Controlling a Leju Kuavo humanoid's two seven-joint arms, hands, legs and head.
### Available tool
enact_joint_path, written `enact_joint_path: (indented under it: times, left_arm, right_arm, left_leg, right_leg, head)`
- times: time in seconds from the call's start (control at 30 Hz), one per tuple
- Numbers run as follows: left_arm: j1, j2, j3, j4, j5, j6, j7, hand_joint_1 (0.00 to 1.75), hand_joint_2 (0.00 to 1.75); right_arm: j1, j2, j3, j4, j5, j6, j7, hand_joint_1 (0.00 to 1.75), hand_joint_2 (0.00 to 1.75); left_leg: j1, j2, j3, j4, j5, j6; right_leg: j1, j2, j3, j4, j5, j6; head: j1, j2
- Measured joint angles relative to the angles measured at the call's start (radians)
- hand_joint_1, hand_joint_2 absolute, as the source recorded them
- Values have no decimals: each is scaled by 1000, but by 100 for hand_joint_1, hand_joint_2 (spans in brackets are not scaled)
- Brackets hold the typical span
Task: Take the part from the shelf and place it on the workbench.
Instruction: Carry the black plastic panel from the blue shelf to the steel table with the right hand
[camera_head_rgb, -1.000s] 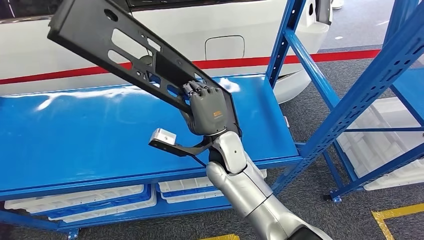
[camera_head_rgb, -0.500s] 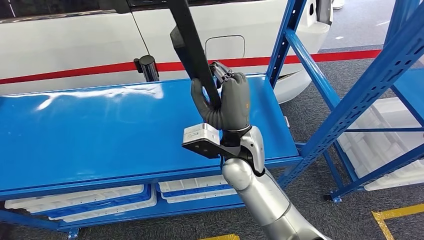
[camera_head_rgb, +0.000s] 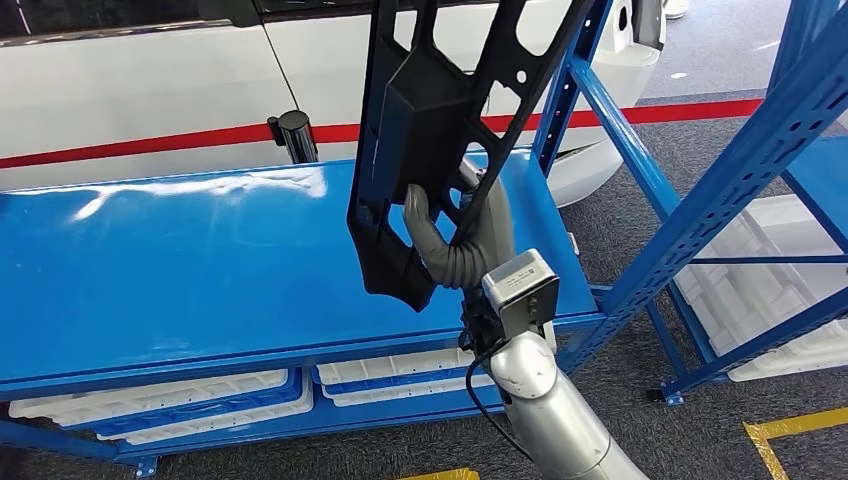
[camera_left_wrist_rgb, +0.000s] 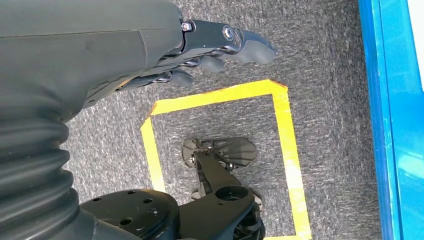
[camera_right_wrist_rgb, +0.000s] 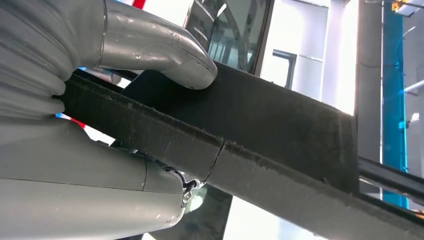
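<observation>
Right robot hand (camera_head_rgb: 455, 240) is up in front of the blue shelf (camera_head_rgb: 200, 270), clamped on the black part (camera_head_rgb: 440, 110). The part is a long, flat plastic panel with cutouts, standing nearly upright, its upper end running out past the top of the head view and its lower end hanging just below the robot hand. It is lifted clear of the shelf surface, which lies behind and below the robot hand.

From the right wrist camera the grip is plain: the grey thumb (camera_right_wrist_rgb: 160, 47) presses on one face of the part (camera_right_wrist_rgb: 260, 130), the rest of the robot hand (camera_right_wrist_rgb: 75, 140) sits against the other side, and the panel's rough edge runs straight through between them.

Beyond the robot hand and the shelf stands a white car (camera_head_rgb: 150, 90) with a red barrier belt stretched in front of it. Lower on the shelf, under the robot hand, white trays (camera_head_rgb: 160, 395) lie on the bottom level. A second blue rack (camera_head_rgb: 740, 170) stands off to the right of the robot hand.

Left robot hand (camera_left_wrist_rgb: 210, 47) hangs low over grey carpet (camera_left_wrist_rgb: 320, 75), fingers (camera_left_wrist_rgb: 250, 42) loosely apart and holding nothing. Yellow tape (camera_left_wrist_rgb: 280, 130) marks a box on the floor beneath it.
</observation>
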Motion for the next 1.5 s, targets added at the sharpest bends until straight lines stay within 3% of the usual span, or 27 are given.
enact_joint_path:
  times: [0.5,0.7,0.77,0.83,0.9,0.93,0.97,1.0,1.07,1.1,1.17,1.23,1.27,1.5]
  left_arm:
    - [0,-1,14,0,-1,-16,0,0,175]
    - [0,-1,20,0,-1,-24,-1,0,175]
    - [-1,-4,20,0,-1,-24,-2,0,175]
    - [-1,-8,20,0,-1,-24,-2,0,175]
    - [-2,-9,20,0,-1,-24,-2,0,175]
    - [-2,-10,20,0,-1,-24,-2,0,175]
    - [-2,-11,20,0,-1,-24,-2,0,175]
    - [-2,-12,20,0,-1,-24,-2,0,175]
    - [-2,-14,20,0,-1,-25,-2,0,175]
    - [-2,-14,20,-1,-1,-25,-2,0,175]
    - [-1,-14,20,-1,-1,-25,-2,0,175]
    - [-1,-15,21,-1,-2,-25,-2,0,175]
    - [-1,-15,21,-1,-2,-25,-2,0,175]
    - [-1,-16,21,-1,-2,-25,-2,0,175]
  right_arm:
    - [22,-45,0,-27,-12,25,20,175,175]
    - [28,-54,0,-35,-24,38,28,175,175]
    - [28,-55,0,-41,-24,39,29,175,175]
    - [28,-58,0,-46,-24,40,29,175,175]
    - [31,-62,0,-47,-25,40,29,175,175]
    - [33,-65,0,-48,-25,40,29,175,175]
    - [35,-67,0,-48,-26,40,29,175,175]
    - [36,-69,0,-48,-26,40,29,175,175]
    - [36,-70,0,-49,-26,40,29,175,175]
    - [36,-70,0,-49,-26,40,29,175,175]
    - [36,-71,0,-50,-27,40,29,175,175]
    - [36,-71,0,-51,-27,40,29,175,175]
    - [36,-71,0,-51,-28,40,30,175,175]
    - [36,-72,0,-52,-28,41,30,175,175]
  left_leg:
    - [-4,0,0,2,-3,4]
    - [-12,0,-1,3,-5,17]
    - [-5,2,6,-8,2,25]
    - [4,4,13,-19,8,31]
    - [7,5,14,-20,8,32]
    - [8,5,14,-20,8,31]
    - [11,4,14,-19,7,29]
    - [14,4,15,-19,5,26]
    - [21,2,18,-16,0,14]
    - [21,1,19,-14,-3,5]
    - [19,0,20,-12,-7,-12]
    - [21,0,23,-15,-5,-23]
    - [23,0,25,-16,-5,-26]
    - [24,0,25,-17,-6,-29]
  right_leg:
    - [-5,0,0,-1,0,1]
    - [-12,0,1,-3,1,9]
    - [-11,0,-5,7,-5,15]
    - [-11,-1,-41,81,-42,16]
    - [-17,-2,-108,217,-96,17]
    - [-20,-2,-135,269,-112,21]
    - [-24,-2,-144,285,-112,29]
    - [-27,-3,-132,258,-96,41]
    - [-35,-9,-58,115,-43,66]
    - [-35,-10,-23,50,-23,69]
    - [-32,-9,9,-3,-9,56]
    - [-27,-7,10,2,-7,37]
    - [-27,-7,9,2,-7,33]
    - [-28,-7,9,2,-6,29]
  head:
    - [0,0]
    - [0,0]
    - [0,0]
    - [2,0]
    - [3,0]
    - [3,0]
    - [3,0]
    - [3,0]
    - [4,0]
    - [5,0]
    - [6,0]
    - [5,0]
    - [5,0]
    - [5,0]
